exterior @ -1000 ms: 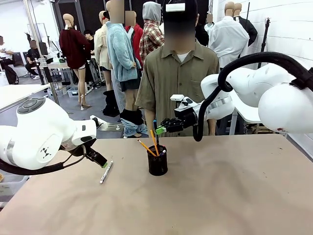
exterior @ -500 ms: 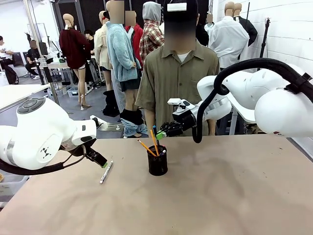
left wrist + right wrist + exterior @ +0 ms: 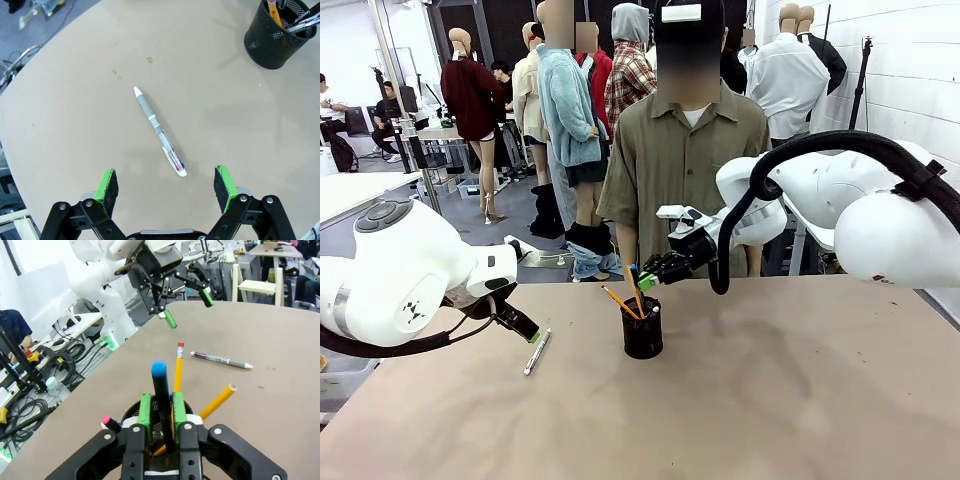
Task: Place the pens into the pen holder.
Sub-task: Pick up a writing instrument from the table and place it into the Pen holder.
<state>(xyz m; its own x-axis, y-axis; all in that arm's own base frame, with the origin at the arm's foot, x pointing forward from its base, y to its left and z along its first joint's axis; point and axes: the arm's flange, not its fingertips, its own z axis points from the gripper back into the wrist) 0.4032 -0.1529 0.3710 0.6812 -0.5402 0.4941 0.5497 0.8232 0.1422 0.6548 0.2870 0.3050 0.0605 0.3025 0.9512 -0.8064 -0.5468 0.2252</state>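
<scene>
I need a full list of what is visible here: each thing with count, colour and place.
table: 1, light brown, under everything
pen holder: 1, black mesh, mid-table
pencils: 2, yellow-orange, in the pen holder
dark pen: 1, black, blue top, upright in the pen holder
pink-ended pen: 1, dark, leaning at the pen holder's rim
white pen: 1, white-grey, flat on the table
person: 1, olive shirt, far side
left gripper: 1, black, green pads, open over the white pen
right gripper: 1, black, green pads, pads flanking the dark pen
</scene>
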